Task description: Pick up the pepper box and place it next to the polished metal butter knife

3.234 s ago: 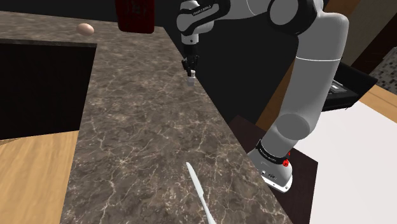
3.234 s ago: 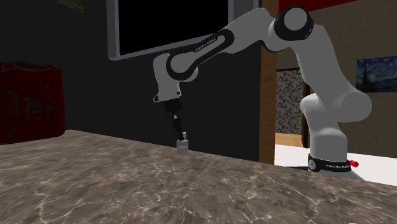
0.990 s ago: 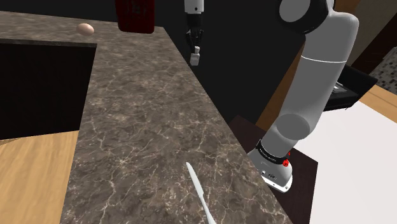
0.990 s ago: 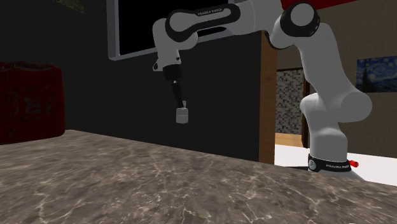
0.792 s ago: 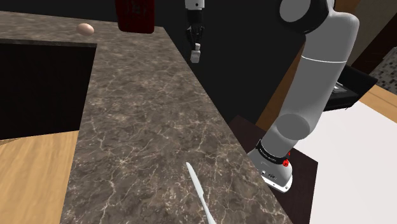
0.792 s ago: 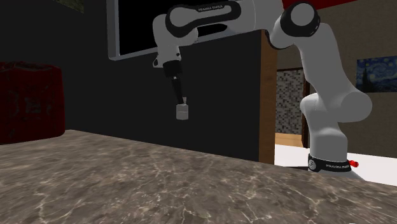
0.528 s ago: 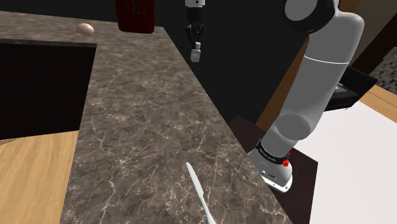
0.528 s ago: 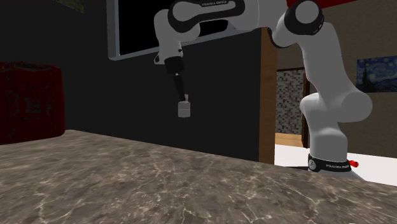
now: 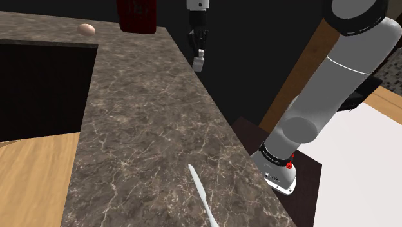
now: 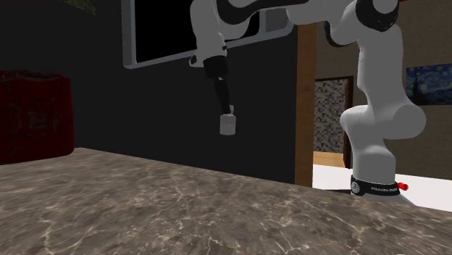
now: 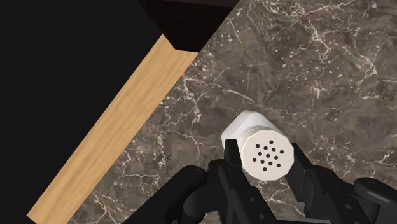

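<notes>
The pepper box [image 9: 199,63] is a small white cylinder with a ring of dark holes in its top. It hangs in the air well above the dark marbled counter [image 9: 142,129], near the counter's far right edge in the shoulder view. My gripper [image 9: 198,55] points down and is shut on it. In the wrist view the black fingers [image 11: 231,154] clasp the pepper box [image 11: 264,151] on both sides. The second exterior view shows the pepper box [image 10: 228,124] under the gripper [image 10: 227,113], high over the stone. The pale butter knife [image 9: 201,197] lies near the counter's front edge.
A dark red appliance [image 9: 136,14] and an egg [image 9: 87,29] sit at the counter's far end. A black recess [image 9: 38,90] and a wooden surface [image 9: 32,180] lie at the shoulder view's left. The arm's stand [image 9: 283,174] is beside the counter's right edge.
The gripper has lifted the pepper box off the counter. Over the last second it has carried the box toward the second exterior view's right, and the arm's upper links have swung that way too.
</notes>
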